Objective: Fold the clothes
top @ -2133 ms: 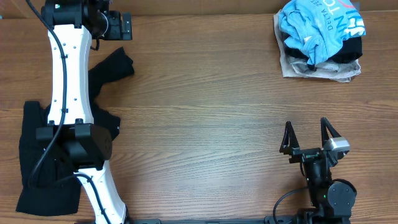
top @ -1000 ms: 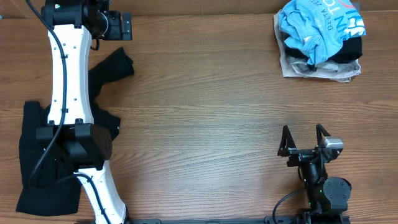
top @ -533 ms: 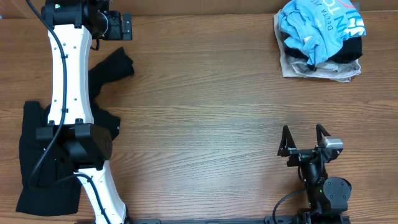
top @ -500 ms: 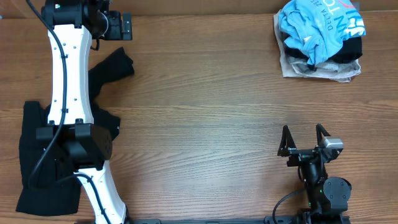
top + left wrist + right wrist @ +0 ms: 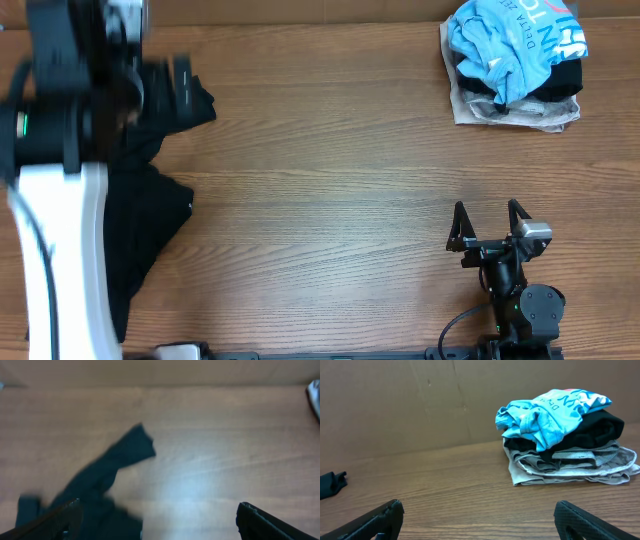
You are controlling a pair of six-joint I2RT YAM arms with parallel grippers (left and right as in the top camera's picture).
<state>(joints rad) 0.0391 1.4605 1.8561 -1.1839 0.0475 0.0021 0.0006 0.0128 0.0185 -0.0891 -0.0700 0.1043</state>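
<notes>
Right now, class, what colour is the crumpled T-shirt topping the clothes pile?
Light blue T-shirt, white and red-orange lettering; best in the right wrist view.

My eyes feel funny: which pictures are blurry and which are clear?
Overhead view: the white and black left arm is smeared, the brown wooden table sharp. Left wrist view: all soft, the black long-sleeved top fuzzy, pale glare on the wood. Right wrist view: crisp, lettering on the light blue T-shirt shows.
</notes>
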